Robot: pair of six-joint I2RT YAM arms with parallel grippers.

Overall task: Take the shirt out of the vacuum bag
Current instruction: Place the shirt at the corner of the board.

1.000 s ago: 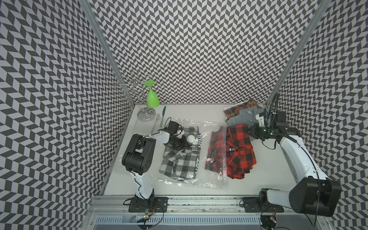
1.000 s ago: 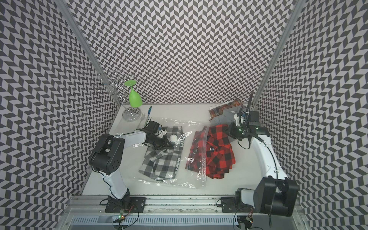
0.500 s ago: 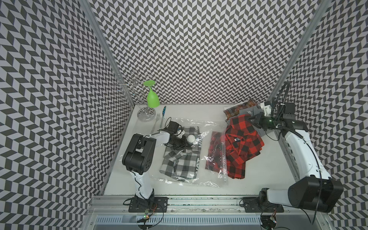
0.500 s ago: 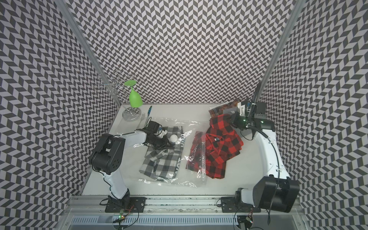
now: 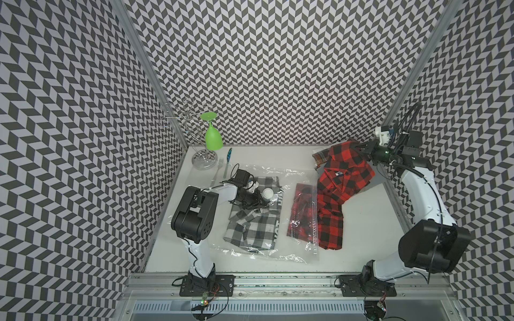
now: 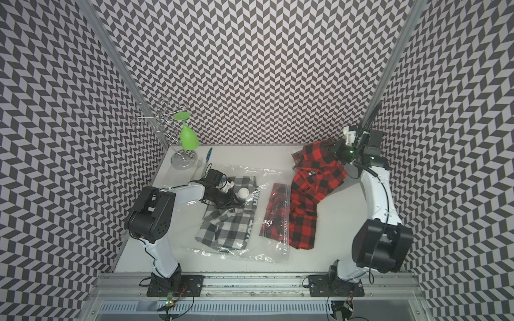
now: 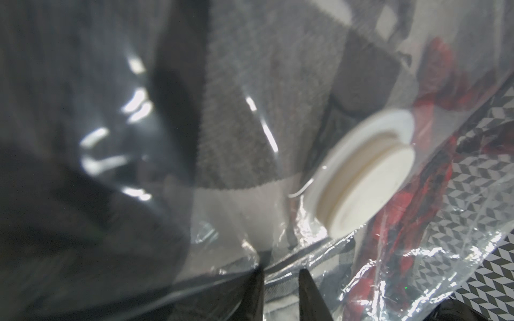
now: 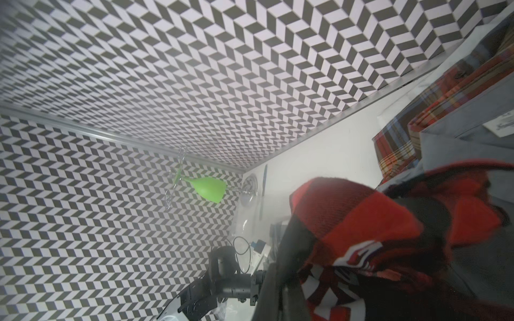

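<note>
A green goblet (image 5: 213, 139) hung upside down from a wire rack (image 5: 203, 162) in the far corner. A fork (image 5: 217, 172) and a blue-handled utensil (image 5: 227, 164) lay just beside its base.

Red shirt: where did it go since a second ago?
The right jaws, shut on the red shirt, pulled it up toward the far right corner, drawing more of it out of the vacuum bag; part is still inside. The left jaws kept holding the bag by the valve cap; the grey shirt stayed.
</note>
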